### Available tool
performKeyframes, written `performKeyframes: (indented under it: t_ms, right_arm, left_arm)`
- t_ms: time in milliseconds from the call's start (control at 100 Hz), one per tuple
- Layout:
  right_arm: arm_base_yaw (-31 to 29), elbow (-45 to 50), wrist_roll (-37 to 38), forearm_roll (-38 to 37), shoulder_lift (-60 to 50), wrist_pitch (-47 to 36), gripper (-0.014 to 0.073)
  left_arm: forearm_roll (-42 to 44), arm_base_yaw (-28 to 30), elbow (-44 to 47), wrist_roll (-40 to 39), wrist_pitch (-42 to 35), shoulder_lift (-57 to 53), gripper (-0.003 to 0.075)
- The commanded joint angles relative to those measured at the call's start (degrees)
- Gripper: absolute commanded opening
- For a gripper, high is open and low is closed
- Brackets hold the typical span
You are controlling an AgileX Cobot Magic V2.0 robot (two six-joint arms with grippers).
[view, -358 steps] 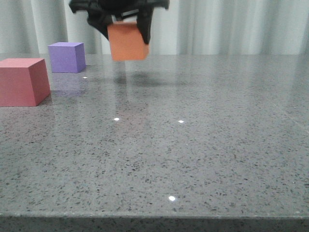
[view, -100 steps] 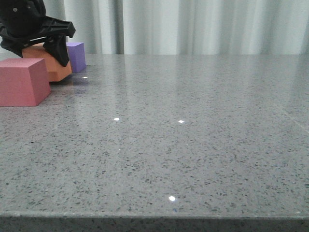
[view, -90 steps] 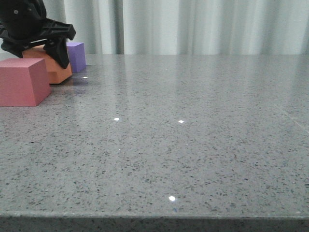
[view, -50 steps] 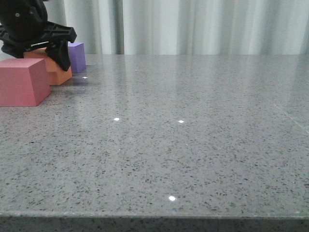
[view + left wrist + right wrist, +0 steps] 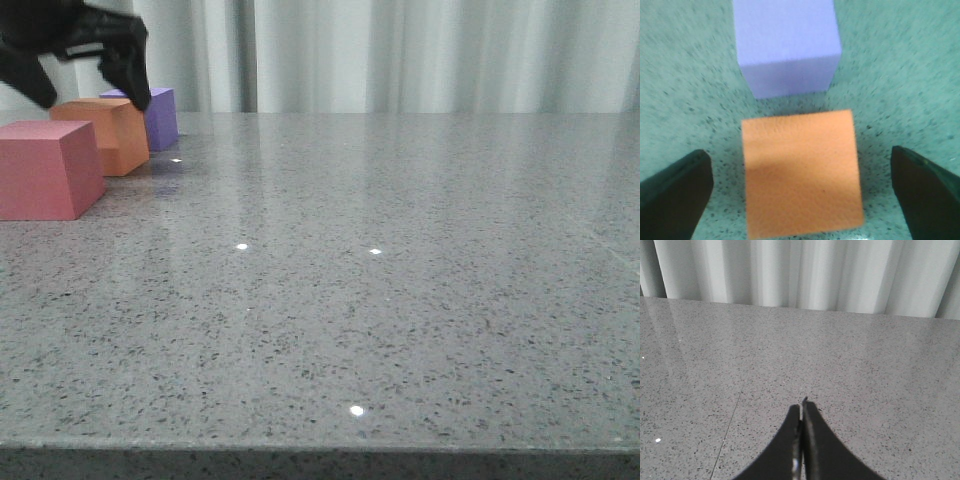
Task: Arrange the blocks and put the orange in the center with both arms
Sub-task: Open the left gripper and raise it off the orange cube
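Note:
The orange cube [image 5: 108,136] rests on the grey tabletop between the red cube [image 5: 45,168] in front and the purple cube [image 5: 158,116] behind. My left gripper [image 5: 88,88] hangs open just above the orange cube, fingers spread to either side and clear of it. In the left wrist view the orange cube [image 5: 801,172] lies between the two wide-apart fingers [image 5: 674,192], with the purple cube [image 5: 785,45] beyond it. My right gripper [image 5: 802,410] is shut and empty over bare tabletop; it does not show in the front view.
The grey speckled table [image 5: 400,280] stretches to the right of the cubes. A pale curtain [image 5: 420,55] hangs behind the table's far edge. The table's front edge runs along the bottom of the front view.
My left gripper carried the orange cube left, set it down between the red and purple cubes, opened, and has now risen off it. The right gripper shows no change.

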Motion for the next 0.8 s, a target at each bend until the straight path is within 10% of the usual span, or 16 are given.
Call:
performKeyframes:
  t_ms: [0,350,790]
  right_arm:
    - [-0.3,-1.6,-0.3,-0.6,0.0,-4.1,-0.0069]
    - [-0.3,-1.6,-0.3,-0.6,0.0,-4.1,-0.0069]
    - [-0.3,-1.6,-0.3,-0.6,0.0,-4.1,-0.0069]
  left_arm:
    - [0.3,-0.3,-1.8,0.0,-2.3,-6.4,0.0678]
    - [3.5,-0.2,3.6,0.0,-1.0,-20.9,0.0678]
    - [1.1,-0.2,32.7,-0.7,-16.4,-47.4,0.0678]
